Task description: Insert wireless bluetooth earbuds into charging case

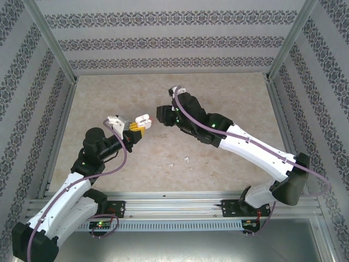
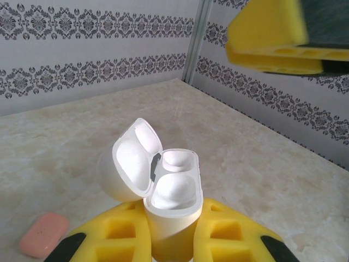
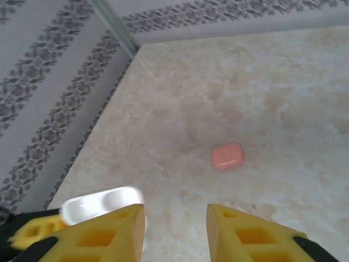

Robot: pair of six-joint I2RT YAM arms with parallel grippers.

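Observation:
A white charging case stands upright with its lid flipped open to the left, and my left gripper is shut on its lower body. From above, the case is held over the table's middle by the left gripper. My right gripper hovers just right of it, open, with nothing between its yellow fingers. Its view catches the white case at lower left. Two tiny white earbuds lie on the table nearer the arm bases. The case's wells are empty.
A salmon-pink closed case lies flat on the beige table, also seen at the left wrist view's lower left as the pink case. Patterned walls and metal posts enclose the table on three sides.

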